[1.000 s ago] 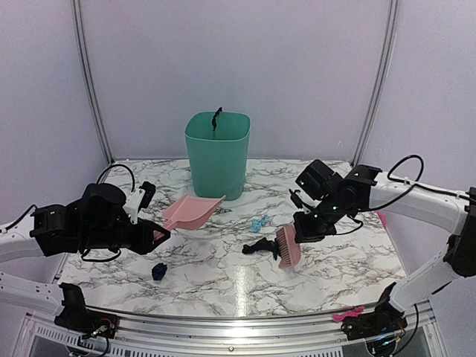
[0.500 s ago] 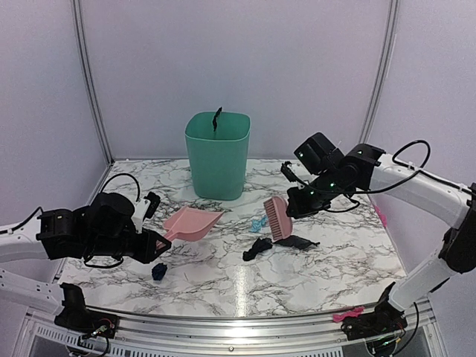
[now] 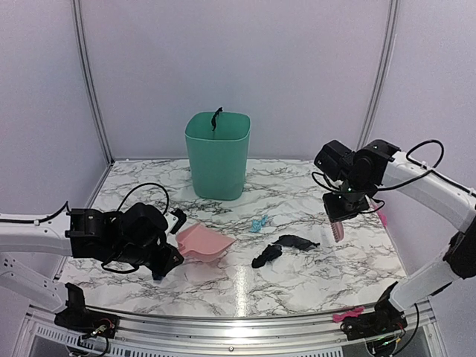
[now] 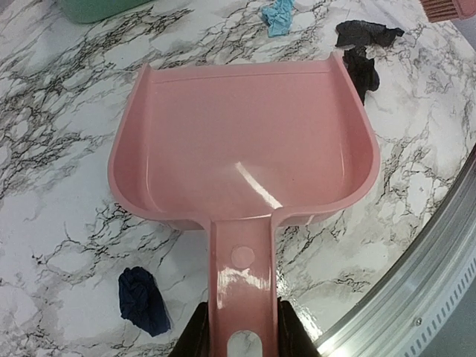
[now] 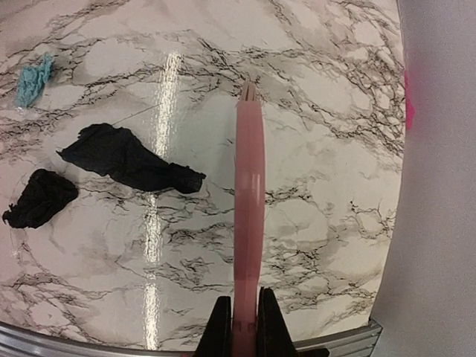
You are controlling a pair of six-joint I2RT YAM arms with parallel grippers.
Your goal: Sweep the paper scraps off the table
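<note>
Pink dustpan [image 3: 202, 244], lower left of centre in the top view, its handle clamped between the jaws of the left gripper [image 4: 242, 338]. A navy scrap [image 4: 143, 300] lies beside the handle on the table [image 3: 297, 286]. Centre: light-blue scrap [image 3: 258, 223], small black scrap [image 3: 266, 255], longer black scrap [image 3: 296, 242]. Right: right gripper [image 5: 239, 316] pinching the pink brush [image 3: 336, 227], clear of the scraps.

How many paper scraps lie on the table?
4: light-blue scrap mid-table, two black scraps right of the dustpan, navy scrap beside its handle. More may be hidden.
</note>
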